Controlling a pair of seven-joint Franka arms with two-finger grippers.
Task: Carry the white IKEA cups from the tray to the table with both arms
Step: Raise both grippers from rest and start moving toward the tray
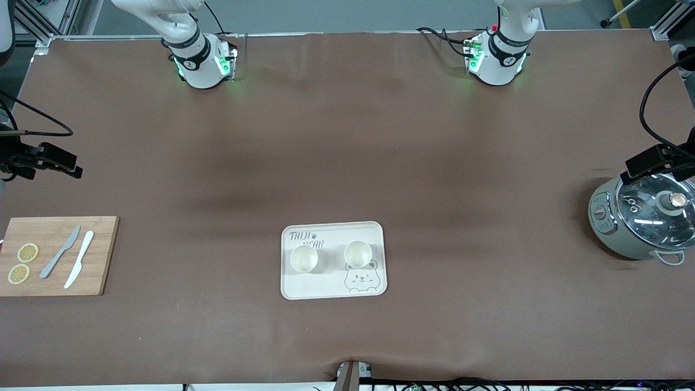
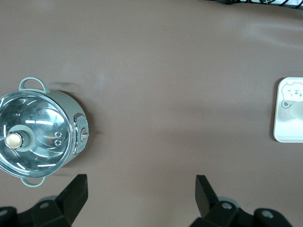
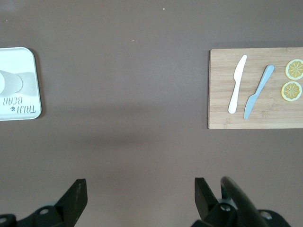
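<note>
Two white IKEA cups (image 1: 303, 259) (image 1: 358, 253) stand upright side by side on the cream bear-printed tray (image 1: 331, 288), near the front edge at mid-table. The front view shows the two arms' bases (image 1: 201, 60) (image 1: 497, 57); both hands are at the side edges of that view. My left gripper (image 2: 141, 182) hangs open and empty high over bare brown table between the pot and the tray's edge (image 2: 289, 135). My right gripper (image 3: 140, 184) is also open and empty, high over bare table between the tray (image 3: 26, 106) and the cutting board.
A wooden cutting board (image 1: 103, 255) with a grey knife (image 1: 59, 252), a white knife (image 1: 79, 259) and two lemon slices (image 1: 23, 263) lies at the right arm's end. A green pot with a glass lid (image 1: 646, 217) stands at the left arm's end.
</note>
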